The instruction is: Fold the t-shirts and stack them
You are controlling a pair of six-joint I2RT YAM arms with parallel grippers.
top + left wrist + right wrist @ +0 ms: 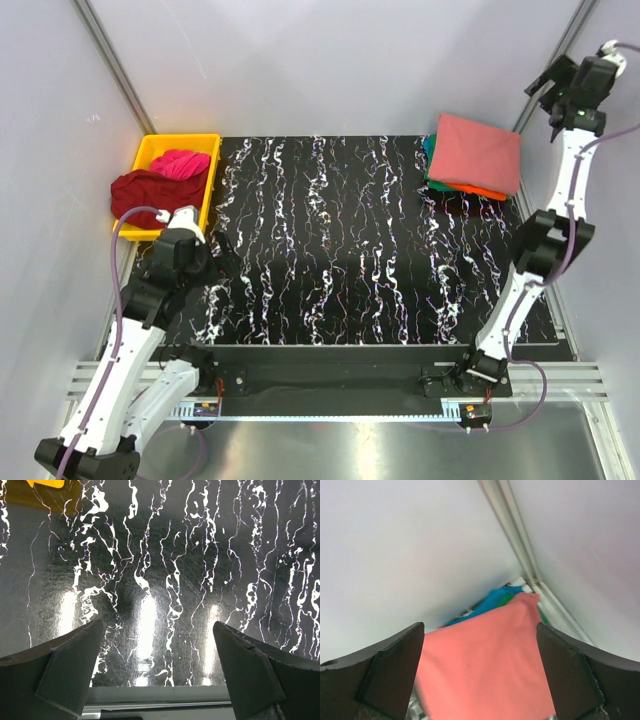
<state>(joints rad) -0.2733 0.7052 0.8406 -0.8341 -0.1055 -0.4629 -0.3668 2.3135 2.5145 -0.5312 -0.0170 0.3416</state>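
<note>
Bottom of the overhead view: a metal rail (pixel 330 400) ran along the near edge and carried both arm bases. Beyond it lay the table (pixel 350 250), a glossy black surface veined with white marbling. The left wrist view showed three bright patches of lamp glare on it.

Lower left: the left gripper (pixel 218 256) hung well above the bare marbling, just below the bin in the frame. Its jaws stood wide apart with nothing between them. In its own camera the two dark fingers (pixel 75 665) framed only tabletop.

Upper left: a yellow bin (pixel 180 140) sat at the table's far left corner. It held two unfolded t-shirts, a maroon shirt (pixel 140 190) spilling over its left rim and a pink shirt (pixel 182 162) bunched behind it.

Upper right: a stack of folded shirts (pixel 478 152) rested at the far right corner, with a salmon one on top. Orange, green and teal edges showed beneath it.

Far upper right: the right gripper (pixel 548 85) was raised high to the right of the stack, facing the corner of the enclosure. Its jaws were likewise spread and empty. Its camera looked down on the salmon cloth.

Surround: plain pale grey walls (pixel 330 60) closed the table on three sides. They were joined by a left aluminium corner post (pixel 112 60) and a right one (pixel 570 28).
</note>
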